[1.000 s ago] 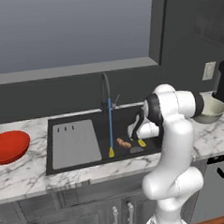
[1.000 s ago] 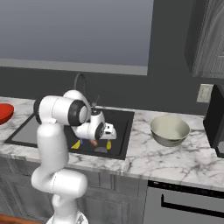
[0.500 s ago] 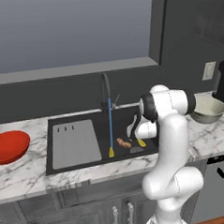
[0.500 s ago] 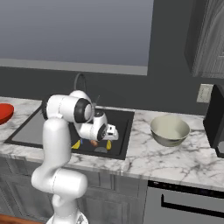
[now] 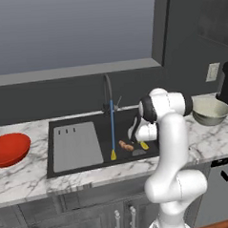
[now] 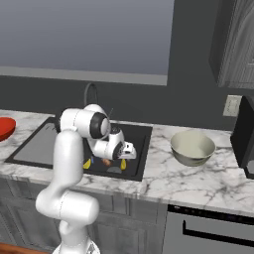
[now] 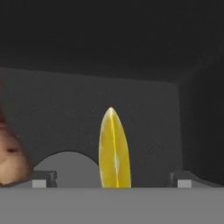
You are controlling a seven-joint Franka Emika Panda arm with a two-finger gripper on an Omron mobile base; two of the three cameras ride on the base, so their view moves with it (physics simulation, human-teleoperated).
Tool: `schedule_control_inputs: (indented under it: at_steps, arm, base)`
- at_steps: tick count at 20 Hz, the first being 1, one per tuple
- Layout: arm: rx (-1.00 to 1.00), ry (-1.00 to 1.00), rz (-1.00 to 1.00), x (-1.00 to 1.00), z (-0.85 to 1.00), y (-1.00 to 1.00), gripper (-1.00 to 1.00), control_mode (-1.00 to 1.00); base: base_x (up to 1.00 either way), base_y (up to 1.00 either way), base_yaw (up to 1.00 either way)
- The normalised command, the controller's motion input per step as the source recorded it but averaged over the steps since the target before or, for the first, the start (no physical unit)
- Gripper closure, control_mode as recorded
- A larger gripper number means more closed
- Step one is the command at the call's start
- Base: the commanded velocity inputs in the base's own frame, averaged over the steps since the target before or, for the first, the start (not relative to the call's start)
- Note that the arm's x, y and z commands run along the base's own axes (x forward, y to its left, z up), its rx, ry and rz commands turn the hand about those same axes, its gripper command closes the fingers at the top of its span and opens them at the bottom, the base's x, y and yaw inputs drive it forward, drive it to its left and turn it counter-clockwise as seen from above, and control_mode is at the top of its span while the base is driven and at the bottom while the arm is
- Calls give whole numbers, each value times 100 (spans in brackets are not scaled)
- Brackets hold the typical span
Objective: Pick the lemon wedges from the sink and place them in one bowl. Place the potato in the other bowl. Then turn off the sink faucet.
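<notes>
**Gripper lowered over lemon wedge**

Since a sec ago the arm is seen sunk deeper into the sink (image 5: 75, 149). Gripper (image 7: 111, 183) is held fully open, nothing gripped. One lemon wedge (image 7: 114, 151) is framed between the fingertips; potato (image 7: 11, 153) at its 9 o'clock. Grey-beige bowl (image 6: 192, 147) at sink's 3 o'clock, red bowl (image 5: 10, 149) at its 9. Lowering further seems next.

A sink (image 5: 75, 149) is sitting in a marble counter (image 5: 24, 176), with the faucet (image 5: 108, 92) standing behind its basin. Inside the basin a potato (image 5: 126, 145) is lying between two lemon wedges (image 5: 113, 155), beside the drain (image 5: 139, 152). One bowl (image 5: 210, 111) is resting on the counter right of the sink, the other bowl (image 5: 9, 149) far to its left.
</notes>
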Motion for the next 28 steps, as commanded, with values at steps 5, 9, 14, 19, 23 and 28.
schedule_control_inputs:
  at_steps: [5,9,14,19,23,28]
  arm:
    - [0,0,0,21,-24,-5,-100,-100]
    - [0,0,0,9,-23,-7,-100,-100]
    - [0,0,0,5,-18,-7,-100,-100]
    - [0,0,0,10,-19,0,-100,-100]
    - [0,0,0,9,-21,0,-100,-100]
    - [0,0,0,3,-24,0,-100,-100]
  base:
    - [0,0,0]
    - [0,0,0]
    - [0,0,0]
    - [0,0,0]
    - [0,0,0]
    - [0,0,0]
